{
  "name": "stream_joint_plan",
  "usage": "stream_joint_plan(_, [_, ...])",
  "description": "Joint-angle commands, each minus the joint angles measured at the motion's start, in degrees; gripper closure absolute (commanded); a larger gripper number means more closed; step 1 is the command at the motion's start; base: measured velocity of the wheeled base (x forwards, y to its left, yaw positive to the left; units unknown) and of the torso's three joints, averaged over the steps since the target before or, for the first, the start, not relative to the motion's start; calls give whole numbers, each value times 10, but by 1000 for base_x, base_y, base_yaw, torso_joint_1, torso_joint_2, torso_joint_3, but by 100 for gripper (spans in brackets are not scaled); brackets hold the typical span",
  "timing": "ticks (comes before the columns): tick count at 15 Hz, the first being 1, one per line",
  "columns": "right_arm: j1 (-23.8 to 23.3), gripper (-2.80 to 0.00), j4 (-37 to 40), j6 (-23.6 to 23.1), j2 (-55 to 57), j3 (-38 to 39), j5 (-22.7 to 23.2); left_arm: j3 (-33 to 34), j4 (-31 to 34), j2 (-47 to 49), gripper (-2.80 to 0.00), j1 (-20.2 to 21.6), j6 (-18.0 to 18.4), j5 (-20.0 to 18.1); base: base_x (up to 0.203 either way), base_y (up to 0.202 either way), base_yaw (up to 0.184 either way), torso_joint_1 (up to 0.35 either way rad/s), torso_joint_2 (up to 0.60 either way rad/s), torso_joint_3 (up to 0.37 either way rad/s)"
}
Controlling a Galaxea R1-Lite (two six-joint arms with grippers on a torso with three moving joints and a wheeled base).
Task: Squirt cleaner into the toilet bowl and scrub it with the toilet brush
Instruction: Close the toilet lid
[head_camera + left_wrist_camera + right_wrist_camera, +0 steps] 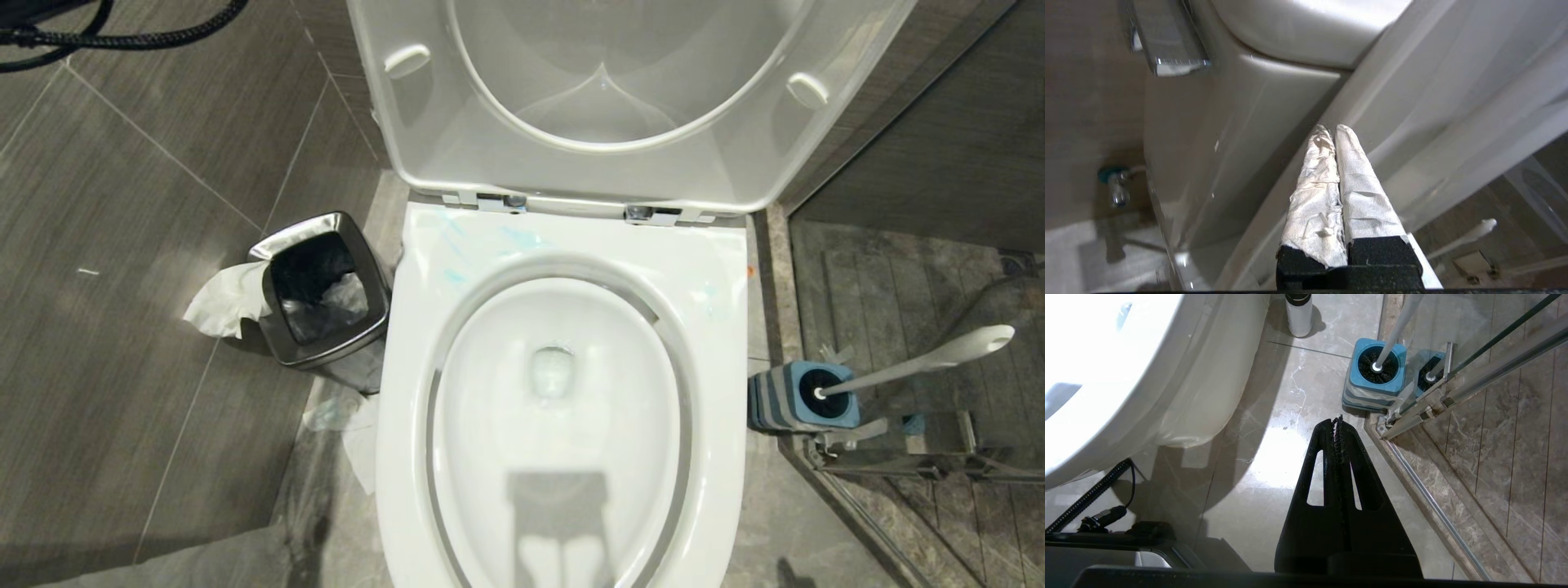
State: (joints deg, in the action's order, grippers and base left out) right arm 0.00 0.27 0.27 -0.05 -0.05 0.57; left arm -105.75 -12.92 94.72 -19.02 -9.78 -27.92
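Standing in its blue holder [796, 400], the toilet brush [922, 362] leans rightward.

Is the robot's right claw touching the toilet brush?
Apart. The right wrist view shows the shut right claw above bare floor, with a clear gap to the toilet brush standing in its blue holder.

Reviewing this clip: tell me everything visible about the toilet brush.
The toilet brush has a long slim white plastic handle with a rounded, flattened tip and a dark bristle head. The head sits down in a blue square striped holder on the stone floor to the right of the white ceramic toilet bowl, beside the glass shower door. The handle leans away from the bowl. Nothing grips it.
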Motion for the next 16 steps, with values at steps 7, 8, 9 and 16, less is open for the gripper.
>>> stream_joint_plan(7, [0, 0, 0, 0, 0, 0, 0, -2, -36, 29, 0, -6, -13, -9, 0, 0, 0, 0, 0, 0])
stream_joint_plan(8, [0, 0, 0, 0, 0, 0, 0, -1, -32, 27, 0, -6, -16, -19, 0, 0, 0, 0, 0, 0])
stream_joint_plan(9, [0, 0, 0, 0, 0, 0, 0, -1, -26, 25, 0, -6, -17, -30, 0, 0, 0, 0, 0, 0])
stream_joint_plan(16, [0, 0, 0, 0, 0, 0, 0, 44, 10, -6, 0, -6, -22, -61, 0, 0, 0, 0, 0, 0])
